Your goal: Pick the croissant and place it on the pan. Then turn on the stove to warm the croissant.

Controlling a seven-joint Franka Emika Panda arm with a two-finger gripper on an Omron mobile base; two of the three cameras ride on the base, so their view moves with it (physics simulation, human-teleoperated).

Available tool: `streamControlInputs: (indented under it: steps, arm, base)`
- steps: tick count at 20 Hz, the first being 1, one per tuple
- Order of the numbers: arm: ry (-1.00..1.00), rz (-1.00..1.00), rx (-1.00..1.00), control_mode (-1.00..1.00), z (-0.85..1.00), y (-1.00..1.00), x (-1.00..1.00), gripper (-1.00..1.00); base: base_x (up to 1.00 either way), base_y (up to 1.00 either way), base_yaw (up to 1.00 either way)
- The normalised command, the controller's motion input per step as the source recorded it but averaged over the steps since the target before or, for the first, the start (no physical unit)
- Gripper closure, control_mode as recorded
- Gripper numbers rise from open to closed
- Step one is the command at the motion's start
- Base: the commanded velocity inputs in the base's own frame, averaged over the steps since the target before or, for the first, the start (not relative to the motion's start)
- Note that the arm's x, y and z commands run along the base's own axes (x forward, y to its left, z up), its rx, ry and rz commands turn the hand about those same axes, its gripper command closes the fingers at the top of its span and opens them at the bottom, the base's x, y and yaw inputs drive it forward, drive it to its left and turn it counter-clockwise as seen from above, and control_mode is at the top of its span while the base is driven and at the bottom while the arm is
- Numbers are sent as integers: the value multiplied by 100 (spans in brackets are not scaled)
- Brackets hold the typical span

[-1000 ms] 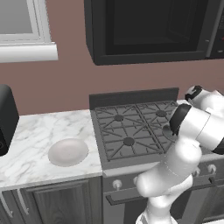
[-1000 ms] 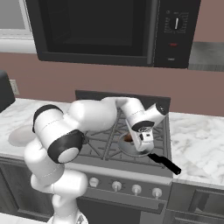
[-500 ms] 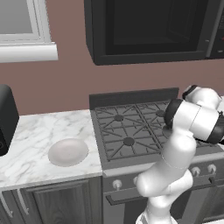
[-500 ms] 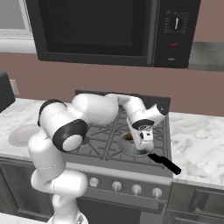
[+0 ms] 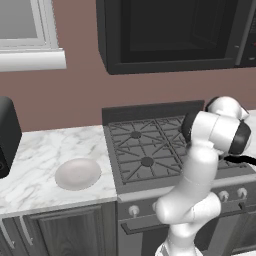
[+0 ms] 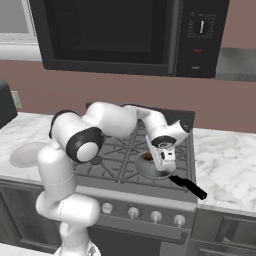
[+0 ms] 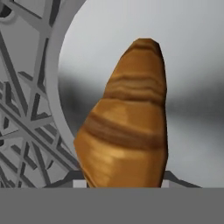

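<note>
The golden-brown croissant (image 7: 127, 118) sits between my fingertips, just above the shiny grey floor of the pan (image 7: 192, 87). In the right base view my gripper (image 6: 161, 159) points down into the pan (image 6: 150, 170), which rests on the front right burner of the stove (image 6: 115, 150). The croissant (image 6: 148, 157) shows as a small brown spot beside the hand. The pan's black handle (image 6: 187, 185) sticks out toward the front right. My gripper is shut on the croissant. From the left base view my own arm hides the pan.
A round white plate (image 5: 77, 173) lies on the marble counter left of the stove (image 5: 145, 150). Silver knobs (image 6: 156, 216) line the stove's front. A black microwave (image 5: 170, 35) hangs above. Black grates (image 7: 26, 109) surround the pan.
The arm's elbow and upper links have swung and rolled. The hand has stayed over the pan with the croissant in it.
</note>
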Motion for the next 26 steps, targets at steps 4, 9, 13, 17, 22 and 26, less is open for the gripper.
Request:
streamControlInputs:
  steps: [4,9,13,17,22,26]
  arm:
    - [1,0,0,-100,-20,-1,16,100]
    - [2,0,0,-100,-16,-5,15,100]
    - [3,0,0,-100,-16,-4,11,100]
    - [2,0,0,-100,-18,-8,2,100]
    - [0,0,0,-100,-22,-23,0,100]
    - [0,0,0,-100,-24,-39,0,-100]
  base:
    - [0,0,0]
    - [0,0,0]
    - [0,0,0]
    - [0,0,0]
    - [0,0,0]
    - [0,0,0]
